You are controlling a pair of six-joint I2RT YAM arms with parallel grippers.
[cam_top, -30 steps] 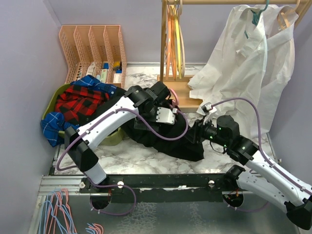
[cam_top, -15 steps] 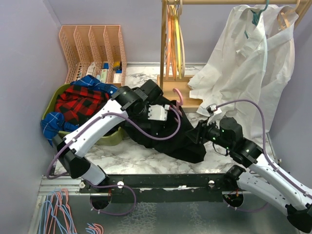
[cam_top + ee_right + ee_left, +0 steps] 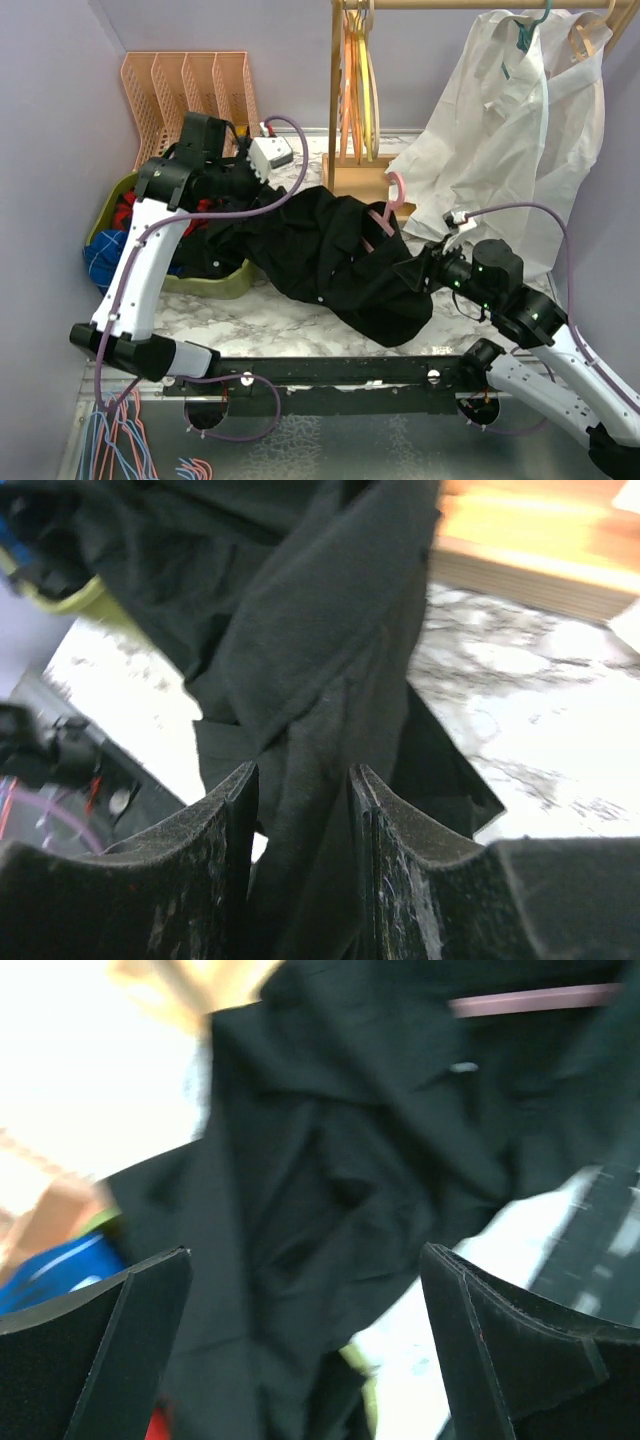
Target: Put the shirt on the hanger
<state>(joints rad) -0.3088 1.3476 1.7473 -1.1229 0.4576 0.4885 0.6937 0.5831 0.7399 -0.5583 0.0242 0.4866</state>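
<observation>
The black shirt (image 3: 320,250) lies bunched on the marble table, one end trailing toward the green basket. The pink hanger (image 3: 392,196) is inside it, with its hook poking out at the collar. My right gripper (image 3: 417,272) is shut on a fold of the shirt (image 3: 320,630) at its right side; the cloth runs between the fingers (image 3: 215,820). My left gripper (image 3: 243,188) is open and empty, raised above the shirt's left end. In the left wrist view the shirt (image 3: 330,1160) fills the middle of the frame and the hanger's (image 3: 520,1000) bar shows at the top.
A green basket (image 3: 215,283) with a red plaid garment (image 3: 128,212) and blue cloth sits at left. A peach organizer (image 3: 190,90) stands behind it. A wooden rack (image 3: 337,100) holds orange and yellow hangers. White shirts (image 3: 510,130) hang at right.
My left gripper has swung up and back to the left. The hanger hook and the shirt's collar have shifted right with my right gripper.
</observation>
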